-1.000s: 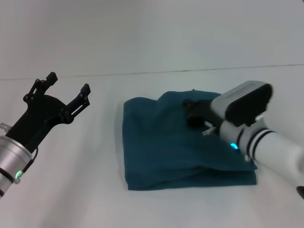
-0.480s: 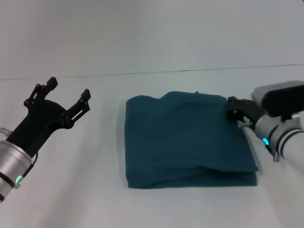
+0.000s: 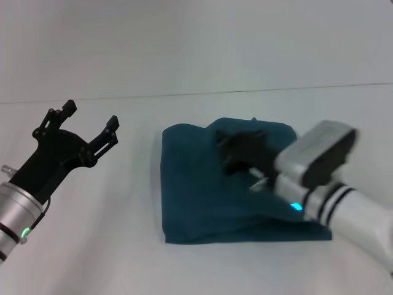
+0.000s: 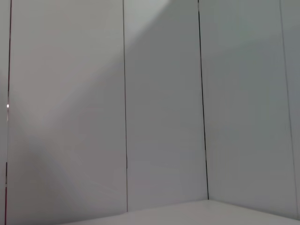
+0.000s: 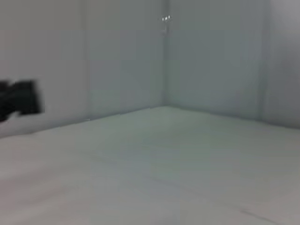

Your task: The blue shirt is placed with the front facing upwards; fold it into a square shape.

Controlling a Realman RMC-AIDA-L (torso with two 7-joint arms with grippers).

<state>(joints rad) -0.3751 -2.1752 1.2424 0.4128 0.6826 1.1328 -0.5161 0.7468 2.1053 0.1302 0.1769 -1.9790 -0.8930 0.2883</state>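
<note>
The blue shirt [image 3: 199,193] lies on the white table as a folded, roughly square bundle, with layered edges along its near side and no lettering showing. My right gripper [image 3: 241,153] hangs over the shirt's middle to far part, blurred by motion, and its grey arm covers the shirt's right side. My left gripper [image 3: 90,115] is held up in the air, open and empty, well to the left of the shirt. In the right wrist view a dark shape that is probably the left gripper [image 5: 18,101] shows far off. The left wrist view shows only wall panels and a strip of the white table.
The white table [image 3: 92,246] extends on every side of the shirt. A pale panelled wall [image 4: 159,117] rises behind the table's far edge [image 3: 184,95].
My right gripper has swung from the shirt's right edge leftwards over the middle of the shirt. The left arm has hardly moved. The shirt keeps its shape.
</note>
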